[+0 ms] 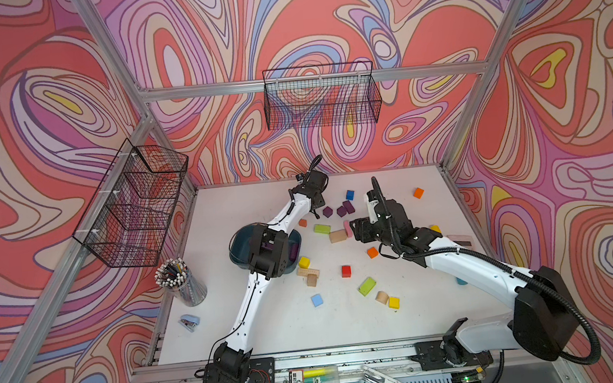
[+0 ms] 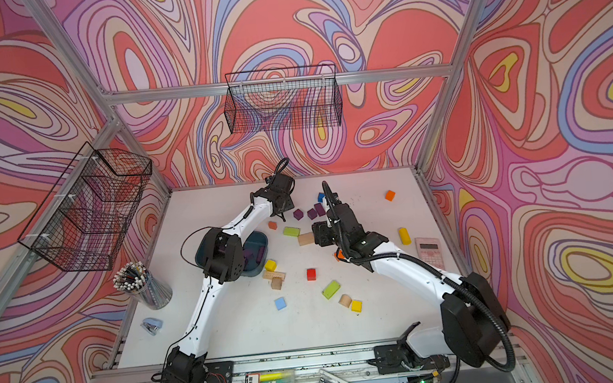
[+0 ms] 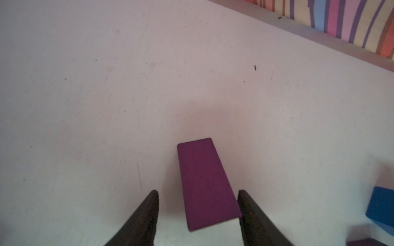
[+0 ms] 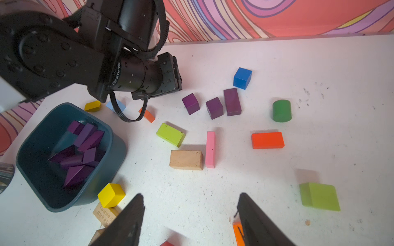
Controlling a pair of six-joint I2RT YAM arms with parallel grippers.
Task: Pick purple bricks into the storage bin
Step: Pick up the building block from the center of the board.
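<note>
**Left end effector** [image 3: 197, 193]. Nearest the left wrist camera, its two dark fingers [image 3: 147, 217] stand spread on either side of a flat purple brick [image 3: 202, 170]. One finger sits at the brick's long edge and seems to touch it. The other stands off, with bare worktop [image 3: 106, 85] showing in the gap, so no pinch is made yet. The brick appears to lie flat on the worktop near the back wall, with a blue cube [image 3: 381, 208] off to one side.

**Right end effector** [image 4: 189, 197]. The fingers are spread with nothing between them, above the middle of the worktop among blocks of other colours.

**Storage bin** [image 4: 116, 149]. This dark teal bin sits on the left half of the worktop. In a top view [image 1: 238, 257] it is partly covered by the left arm's elbow. It holds a pile of bricks [image 4: 83, 153], all purple.

**Outstanding.** Three loose purple bricks [image 4: 214, 107] stand in a row just beside one another, near the blue cube and well apart from the bin.

**Handling, by judgement.**
- The bricks look like small painted wood, so they should be light and rigid and will not crush.
- The paint looks smooth, and a shallow or off-centre pinch could let a brick twist or slip.
- The flat brick is best taken across its narrow width, on the two long parallel sides near mid-length, as the fingers now straddle it.
- The cubes can be taken on any opposite pair of faces, but their closeness to each other leaves little room for a finger.
</note>
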